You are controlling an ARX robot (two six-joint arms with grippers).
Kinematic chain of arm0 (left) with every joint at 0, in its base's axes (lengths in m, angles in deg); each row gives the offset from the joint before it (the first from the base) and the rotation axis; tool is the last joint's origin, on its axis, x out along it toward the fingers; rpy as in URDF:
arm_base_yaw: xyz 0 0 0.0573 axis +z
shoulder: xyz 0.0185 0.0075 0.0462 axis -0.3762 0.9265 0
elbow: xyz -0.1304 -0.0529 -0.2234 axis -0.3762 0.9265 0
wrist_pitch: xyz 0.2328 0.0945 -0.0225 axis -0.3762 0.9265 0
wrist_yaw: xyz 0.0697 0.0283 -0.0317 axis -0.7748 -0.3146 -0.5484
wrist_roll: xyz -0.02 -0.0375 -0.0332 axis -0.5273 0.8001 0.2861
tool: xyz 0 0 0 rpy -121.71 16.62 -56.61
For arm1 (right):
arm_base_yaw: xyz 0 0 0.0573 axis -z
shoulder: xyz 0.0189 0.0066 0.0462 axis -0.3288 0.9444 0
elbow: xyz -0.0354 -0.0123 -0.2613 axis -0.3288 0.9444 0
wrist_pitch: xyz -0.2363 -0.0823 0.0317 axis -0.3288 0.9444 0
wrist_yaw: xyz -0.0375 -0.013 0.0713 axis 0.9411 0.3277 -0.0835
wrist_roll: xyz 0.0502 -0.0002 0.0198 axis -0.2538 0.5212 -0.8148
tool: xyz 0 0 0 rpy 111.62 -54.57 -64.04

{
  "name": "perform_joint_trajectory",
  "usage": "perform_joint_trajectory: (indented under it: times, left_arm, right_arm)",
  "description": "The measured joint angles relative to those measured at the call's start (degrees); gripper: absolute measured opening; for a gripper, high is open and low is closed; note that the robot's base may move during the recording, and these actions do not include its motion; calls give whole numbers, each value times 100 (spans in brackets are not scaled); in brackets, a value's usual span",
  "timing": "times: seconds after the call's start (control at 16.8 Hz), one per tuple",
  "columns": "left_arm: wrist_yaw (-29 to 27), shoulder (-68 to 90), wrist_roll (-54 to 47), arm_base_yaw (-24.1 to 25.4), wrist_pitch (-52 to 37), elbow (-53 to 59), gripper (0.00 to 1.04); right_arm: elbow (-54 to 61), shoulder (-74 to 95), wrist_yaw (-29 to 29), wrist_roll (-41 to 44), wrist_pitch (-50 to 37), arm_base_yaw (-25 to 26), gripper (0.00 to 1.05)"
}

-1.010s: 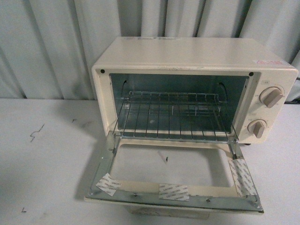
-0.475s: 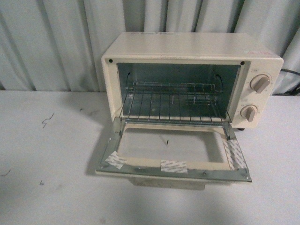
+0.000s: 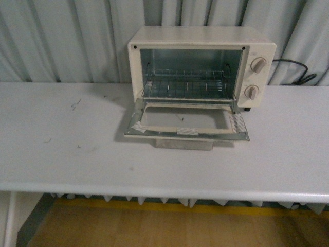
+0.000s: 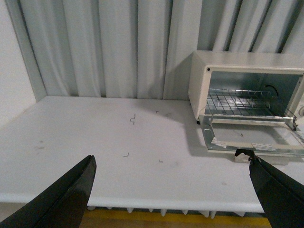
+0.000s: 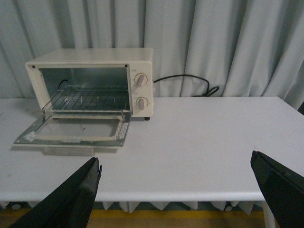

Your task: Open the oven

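Oven (image 3: 201,67) sits at back of tabletop (image 3: 61,149), right of centre, door (image 3: 187,126) folded down flat, rack (image 3: 186,85) visible inside. Left gripper (image 4: 173,190) & right gripper (image 5: 183,192) both spread wide, holding nothing, well short of oven.

White table (image 3: 61,154) (grey curtain (image 3: 61,41) behind)

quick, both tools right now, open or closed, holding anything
Left tool: open, holding nothing.
Right tool: open, holding nothing.

no text is legible on the oven (image 3: 200,38)
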Motion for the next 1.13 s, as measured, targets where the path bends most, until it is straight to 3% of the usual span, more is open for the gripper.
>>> perform_joint_trajectory:
  times: [1.13]
  left_arm:
    - [2,-11,0,0,-13,0,98]
  right_arm:
    - [0,-4,0,0,-13,-20,98]
